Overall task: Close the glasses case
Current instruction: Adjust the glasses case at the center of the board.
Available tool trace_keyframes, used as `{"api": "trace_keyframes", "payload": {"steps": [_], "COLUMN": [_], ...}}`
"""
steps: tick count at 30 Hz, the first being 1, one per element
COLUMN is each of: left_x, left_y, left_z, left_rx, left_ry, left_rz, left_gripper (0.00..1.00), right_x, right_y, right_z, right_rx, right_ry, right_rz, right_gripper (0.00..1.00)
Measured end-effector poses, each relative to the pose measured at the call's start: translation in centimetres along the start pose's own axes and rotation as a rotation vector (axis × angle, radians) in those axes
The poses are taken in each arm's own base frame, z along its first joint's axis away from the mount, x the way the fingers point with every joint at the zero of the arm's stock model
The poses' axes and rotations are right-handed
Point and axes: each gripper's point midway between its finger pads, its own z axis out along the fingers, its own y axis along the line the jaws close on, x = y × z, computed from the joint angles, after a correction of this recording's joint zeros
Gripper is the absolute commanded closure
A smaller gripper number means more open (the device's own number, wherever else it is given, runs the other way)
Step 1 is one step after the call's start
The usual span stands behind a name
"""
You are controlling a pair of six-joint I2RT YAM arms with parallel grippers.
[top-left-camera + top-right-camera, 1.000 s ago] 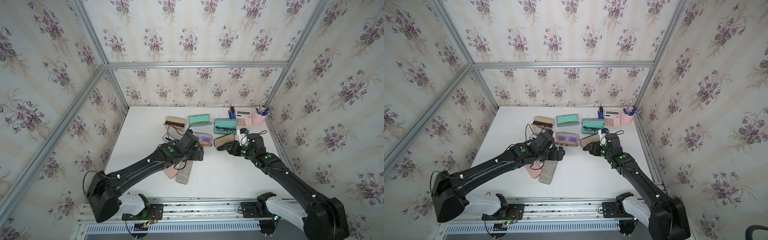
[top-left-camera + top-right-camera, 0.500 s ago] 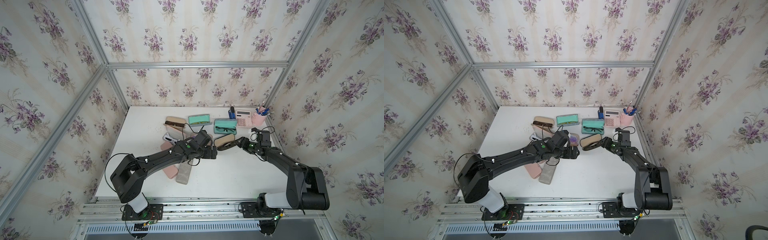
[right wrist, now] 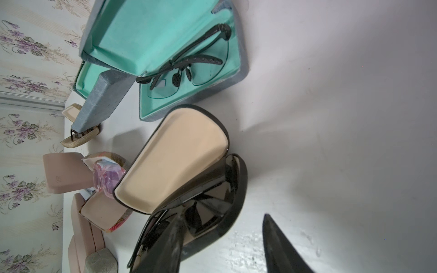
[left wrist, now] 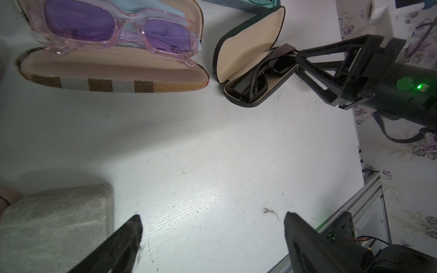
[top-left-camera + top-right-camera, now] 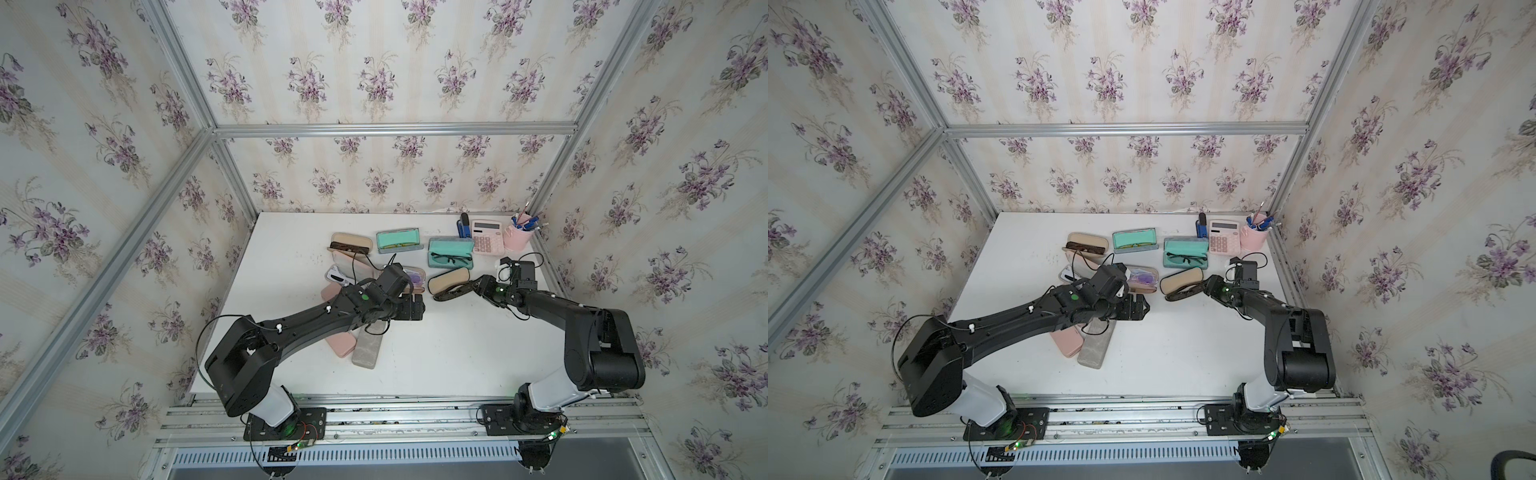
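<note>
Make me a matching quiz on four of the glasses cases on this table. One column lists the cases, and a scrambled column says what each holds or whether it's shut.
Cases
1. black case
2. plaid case
3. teal-lined case beside the calculator
4. speckled grey case

States
A. closed
B. holds dark sunglasses
C. holds purple-lensed pink glasses
D. holds thin black-framed glasses

Pairs: 1-B, 2-C, 3-D, 4-A

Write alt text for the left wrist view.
An open black case holding dark sunglasses, with the right end effector at its end. Beside it, a plaid case with purple glasses; the left end effector, open, hangs over the table near a grey case.
</note>
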Motion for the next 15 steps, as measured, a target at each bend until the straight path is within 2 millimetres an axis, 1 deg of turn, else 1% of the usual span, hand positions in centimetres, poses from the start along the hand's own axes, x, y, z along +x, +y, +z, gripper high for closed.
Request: {"api": "trace_keyframes", "payload": {"steps": [3, 7, 9, 15], "left_x": [0.24, 0.4, 0.44, 0.45], "left_y": [0.39, 0.74, 0.86, 1.01], "left_z": [-0.03, -0.02, 0.02, 0.04], "left_rx": [-0.008, -0.017, -0.02, -0.025], "left_ry": [0.002, 0.001, 0.002, 0.0], "left_rz": [-0.002, -0.003, -0.004, -0.004], "left_gripper": [0.05, 0.05, 0.05, 0.05], "right_x": [0.2, 0.25, 0.15, 0.31], "right_y": [-0.16, -0.16, -0.1, -0.04], "right_z": [0.13, 0.06, 0.04, -0.3], "right_rx": [0.0, -0.003, -0.005, -0.008], "right_ry": [0.001, -0.006, -0.01, -0.017], "right_rz": [0.002, 0.004, 0.002, 0.0], "right_gripper": [0.54, 0.63, 0.65, 0.74]}}
